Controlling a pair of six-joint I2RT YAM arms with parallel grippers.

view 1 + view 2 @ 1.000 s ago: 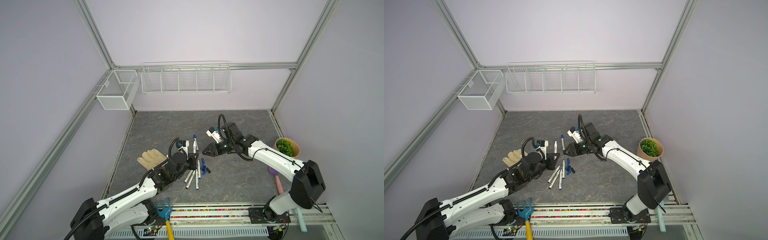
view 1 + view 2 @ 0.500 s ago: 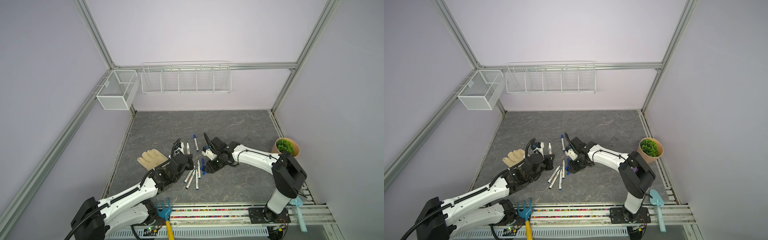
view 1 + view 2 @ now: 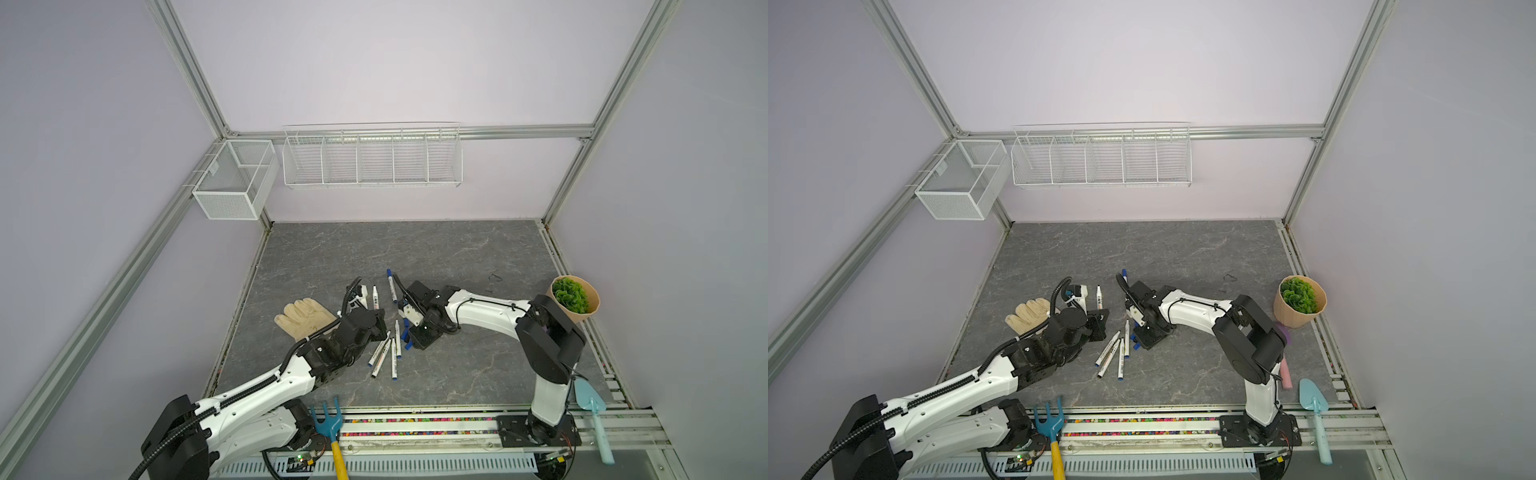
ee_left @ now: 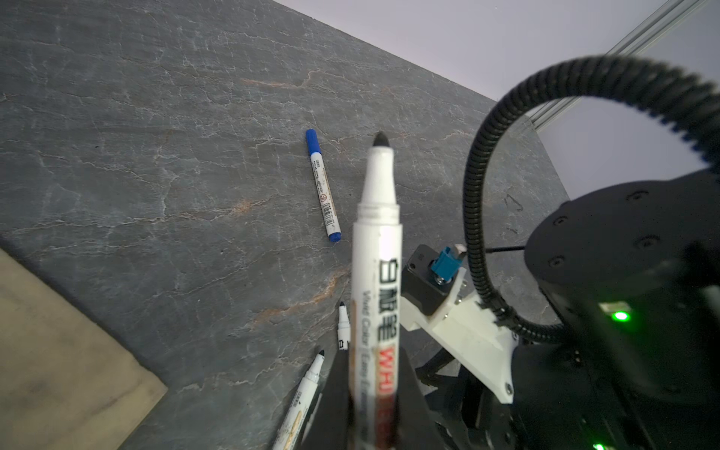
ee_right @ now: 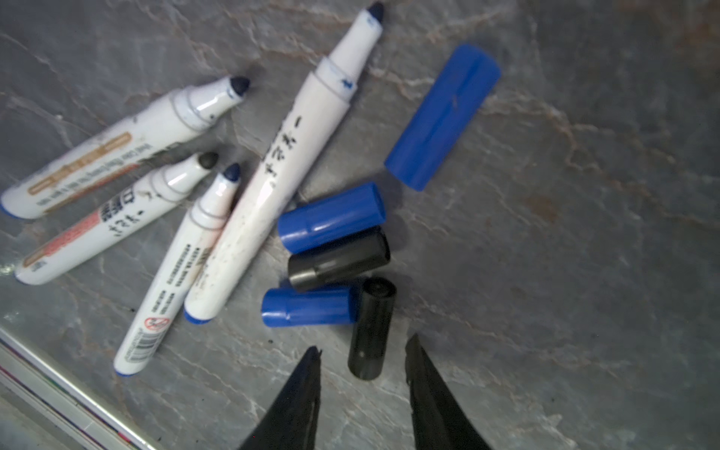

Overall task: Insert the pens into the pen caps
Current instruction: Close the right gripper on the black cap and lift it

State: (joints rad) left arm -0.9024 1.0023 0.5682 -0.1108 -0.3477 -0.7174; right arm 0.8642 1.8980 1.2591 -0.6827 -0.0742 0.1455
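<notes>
Left tool [image 4: 372,389] clamping pen [image 4: 377,249], barrel along tool axis, black nib outward

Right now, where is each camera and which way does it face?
Top views: high in front, looking down over the table; left arm and right arm show.
Left wrist: looks along the black-tipped pen held in the left gripper.
Right wrist: looks down at loose caps; the right gripper straddles a black cap.
Shared: the capped blue pen, left wrist and top views.

We see smooth white shells and black joints on the left arm [image 3: 270,397] and the right arm [image 3: 486,313]. A black ribbed cable hose [image 4: 473,187] meets a white screwed bracket [image 4: 467,339] with a blue plug [image 4: 446,263]; a green lamp [image 4: 620,315] glows.
</notes>
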